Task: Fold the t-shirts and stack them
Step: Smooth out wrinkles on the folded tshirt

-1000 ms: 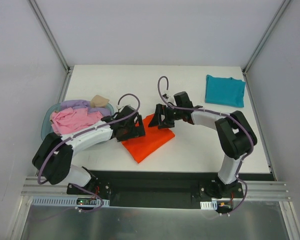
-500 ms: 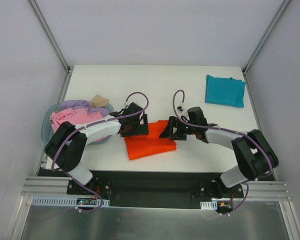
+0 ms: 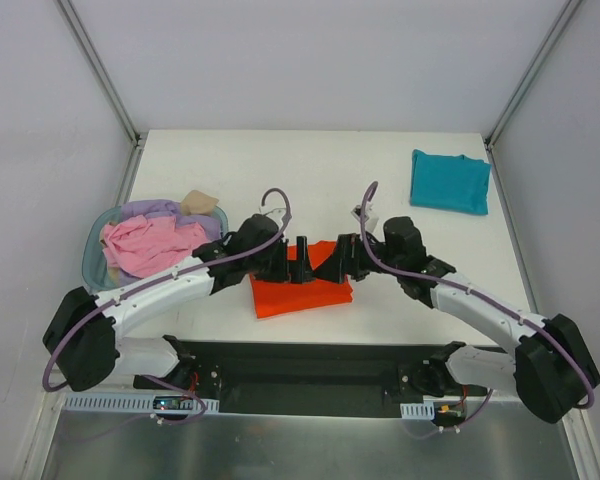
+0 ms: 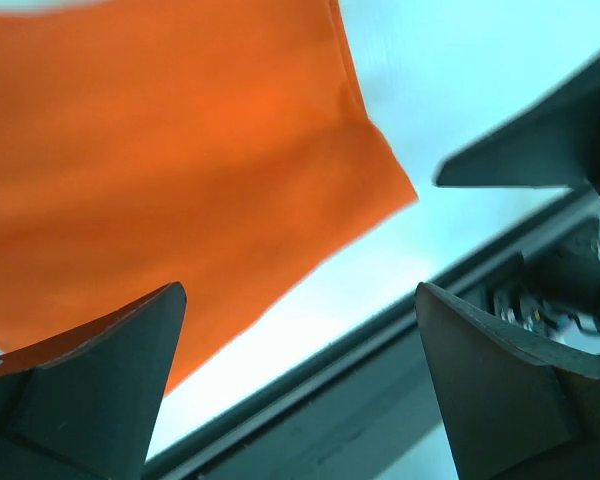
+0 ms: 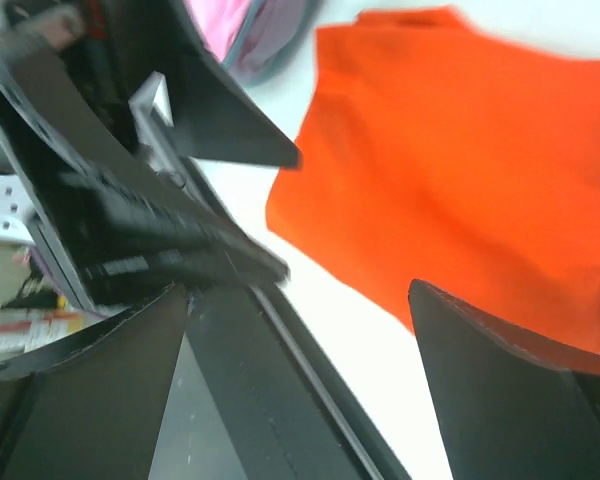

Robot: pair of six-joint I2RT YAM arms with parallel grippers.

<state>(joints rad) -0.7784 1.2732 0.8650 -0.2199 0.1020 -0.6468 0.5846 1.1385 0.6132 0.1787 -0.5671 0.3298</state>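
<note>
A bright orange-red t-shirt [image 3: 302, 293] lies folded flat on the white table near the front edge. My left gripper [image 3: 298, 264] and right gripper [image 3: 334, 266] hover side by side over its far edge, both open and empty. In the left wrist view the orange-red shirt [image 4: 160, 150] fills the upper left, beyond the left gripper [image 4: 300, 385], whose jaws stand wide apart. In the right wrist view the orange-red shirt [image 5: 460, 190] lies past the open right gripper [image 5: 300, 395]. A teal t-shirt [image 3: 450, 181] lies folded at the far right corner.
A translucent blue basket [image 3: 92, 252] at the left holds pink [image 3: 150, 245], lavender [image 3: 150, 209] and tan [image 3: 198, 202] shirts. The black rail [image 3: 310, 352] runs along the table's front edge, close to the orange-red shirt. The left arm's gripper [image 5: 180, 110] shows in the right wrist view.
The orange-red shirt was turned from diagonal to square. Both grippers have risen and come together above its far edge.
</note>
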